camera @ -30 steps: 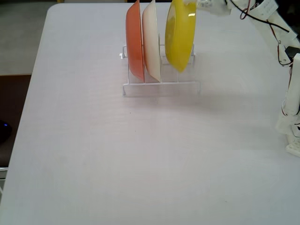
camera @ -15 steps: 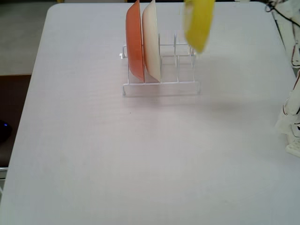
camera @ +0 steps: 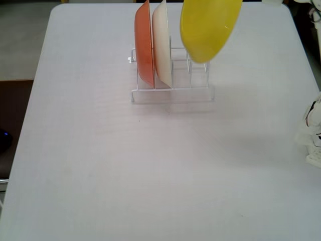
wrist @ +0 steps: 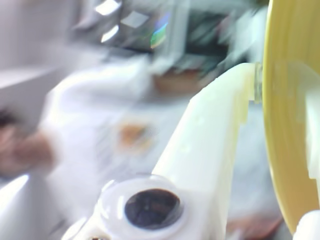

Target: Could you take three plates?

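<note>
On the white table in the fixed view, a white wire rack sits toward the far edge, holding two plates on edge at its left end: orange plate leftmost, cream-white plate right beside it, close together, can't tell if touching. Rack slots to the right of those two are open. Yellow plate is up in the air above and in front of the rack's right part, clear of the wires, tilted so its broad round face shows to the camera; its top runs out of frame. Part of the white arm base shows at the right edge, with a bit more arm at the top right corner. No light blue plate visible in either view. Wrist view: gripper is pinching the yellow plate at its rim, white finger pressed against the plate's left face near the edge, the other finger only partly seen at the right border behind the plate. Background in the wrist view is heavily motion-blurred, nothing there can be made out. Round dark screw recess in the gripper body sits at the bottom centre of that view.
</note>
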Motion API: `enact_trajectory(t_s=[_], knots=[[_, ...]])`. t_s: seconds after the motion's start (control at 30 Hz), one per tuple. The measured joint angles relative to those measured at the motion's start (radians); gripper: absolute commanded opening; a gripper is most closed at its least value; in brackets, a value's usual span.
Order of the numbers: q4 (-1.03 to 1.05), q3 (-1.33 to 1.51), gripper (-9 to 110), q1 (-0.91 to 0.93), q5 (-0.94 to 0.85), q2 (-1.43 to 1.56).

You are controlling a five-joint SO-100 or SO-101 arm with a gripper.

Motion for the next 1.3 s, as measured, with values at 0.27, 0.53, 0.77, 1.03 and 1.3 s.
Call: enact_trajectory(t_s=[0.27,0.53,0.77,1.03,1.3], knots=[[-0.172,0.287,0,-0.288,0.160,0.221],[-0.483,0.506,0,-0.465,0.193,0.259],[-0.672,0.523,0,-0.522,0.249,0.190],[-0.808,0.525,0,-0.525,0.279,0.077],[-0.877,0.525,0,-0.515,0.281,-0.017]])
